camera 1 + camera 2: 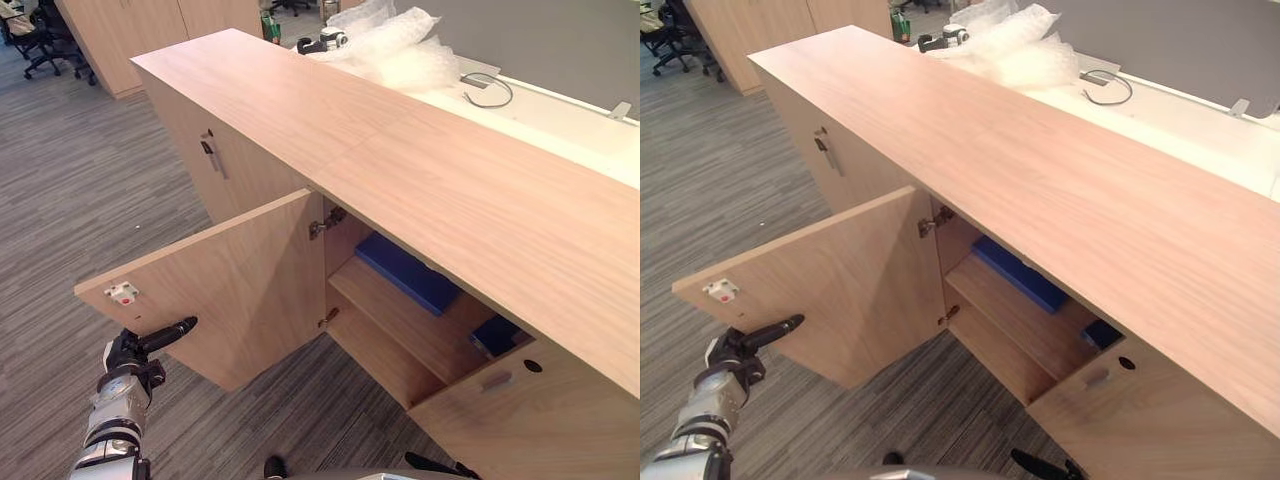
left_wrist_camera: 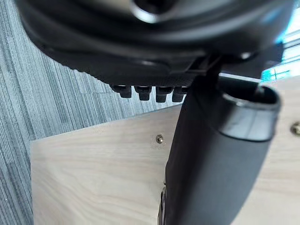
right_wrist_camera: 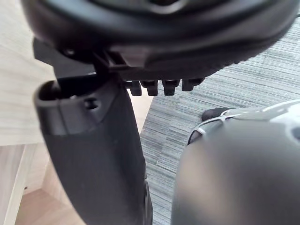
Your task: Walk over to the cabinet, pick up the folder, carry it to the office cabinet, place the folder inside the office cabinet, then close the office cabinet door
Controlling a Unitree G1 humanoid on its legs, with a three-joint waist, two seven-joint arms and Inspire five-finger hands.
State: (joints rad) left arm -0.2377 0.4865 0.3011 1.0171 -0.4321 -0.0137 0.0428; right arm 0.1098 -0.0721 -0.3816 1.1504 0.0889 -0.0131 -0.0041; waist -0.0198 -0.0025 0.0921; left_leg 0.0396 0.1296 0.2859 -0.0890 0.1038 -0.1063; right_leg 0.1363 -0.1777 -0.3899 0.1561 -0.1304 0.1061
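Left eye view first: the folder (image 1: 410,272) is already lying flat on the upper shelf (image 1: 400,320) inside the office cabinet (image 1: 420,170). That's well past the left robot hand (image 1: 140,350) and off to its right, so the carrying looks done and the door (image 1: 230,290) is the only job left. The door hangs wide open. The robot hand sits low by its free edge, fingers straight and pointing at it with nothing in them. It looks like it's lining up a push, though whether it touches the wood is hard to call. A second blue thing (image 1: 497,335) peeks out further along inside, half hidden. The right eye view gives the same setup plus the room. There's striped grey carpet (image 1: 710,170) under the robot hand. Far beyond it, behind the cabinet, sits a white tabletop (image 1: 1180,110) with bubble wrap (image 1: 1015,45), and office chairs (image 1: 665,35) stand in the far corner. Left wrist view: the thumb and straight fingers sit over the door panel, screw heads (image 2: 160,138) showing, carpet past its corner. Right wrist view: the right robot hand (image 3: 93,154) hangs loose and empty over carpet beside the cabinet's wood, idle.
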